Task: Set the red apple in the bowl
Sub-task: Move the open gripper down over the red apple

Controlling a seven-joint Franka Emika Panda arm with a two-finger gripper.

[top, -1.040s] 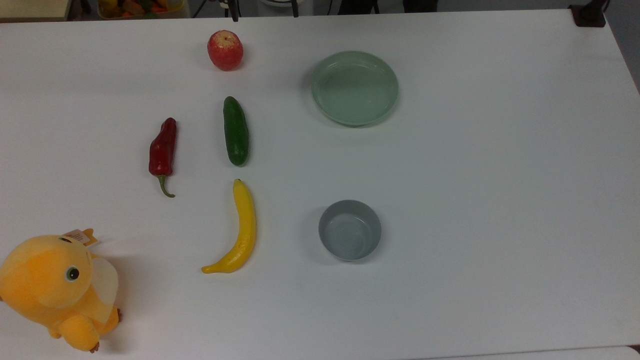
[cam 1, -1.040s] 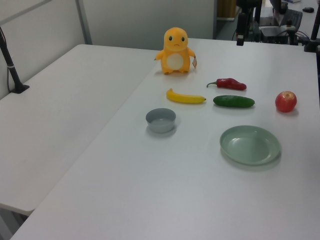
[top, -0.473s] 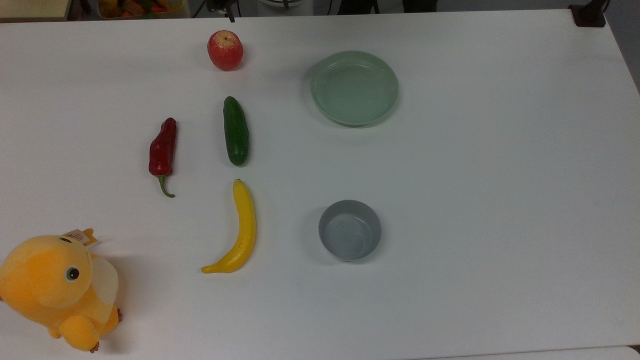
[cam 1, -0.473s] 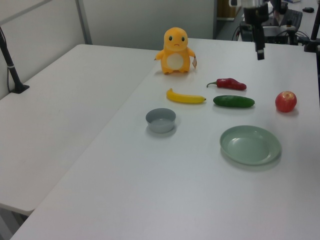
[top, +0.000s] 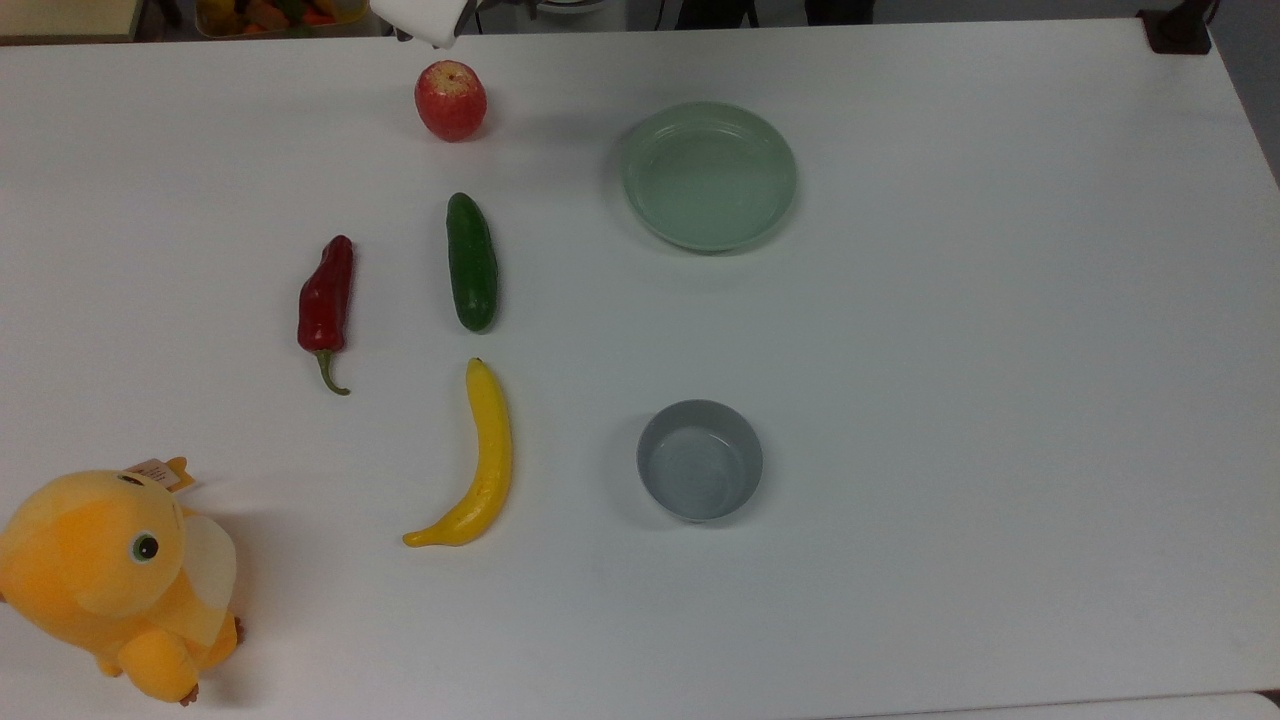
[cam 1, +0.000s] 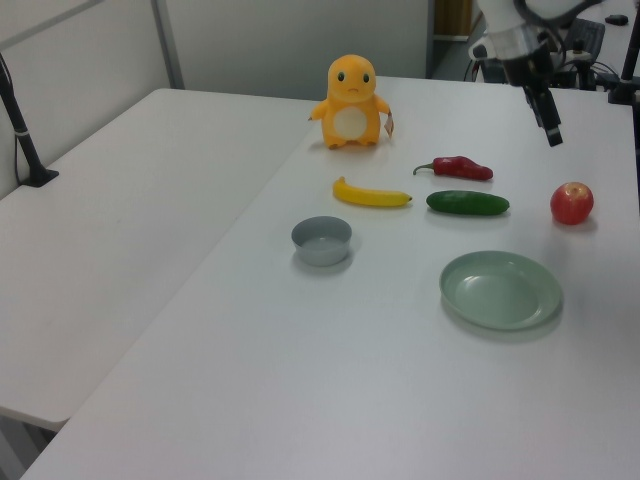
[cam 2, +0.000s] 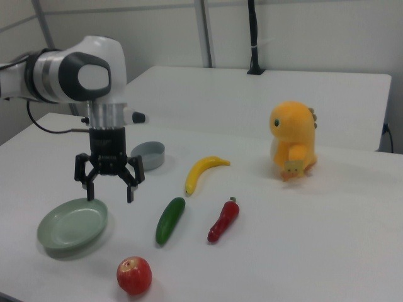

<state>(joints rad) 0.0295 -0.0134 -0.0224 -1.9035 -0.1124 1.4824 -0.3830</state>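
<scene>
The red apple (top: 451,100) (cam 1: 571,202) (cam 2: 134,275) sits on the white table near the top view's upper edge, with its pale stem patch facing up. The small grey bowl (top: 700,460) (cam 1: 321,240) (cam 2: 149,155) stands empty, far from the apple and beyond the green dish. My gripper (cam 2: 109,195) (cam 1: 552,135) hangs open in the air with nothing between its fingers. In the right view it is up and to the left of the apple. Its white body (top: 420,18) pokes in at the top view's upper edge, just beyond the apple.
A shallow pale green dish (top: 710,175) (cam 2: 72,226) lies to the right of the apple in the top view. A cucumber (top: 471,262) and a banana (top: 478,460) lie in a line from the apple, with a dark red chili off to the side. An orange plush toy (top: 110,580) stands at the top view's lower left corner.
The arm has swung in: in the left view the gripper has moved right and down towards the apple, and its white body now shows at the top view's upper edge. Objects stayed put.
</scene>
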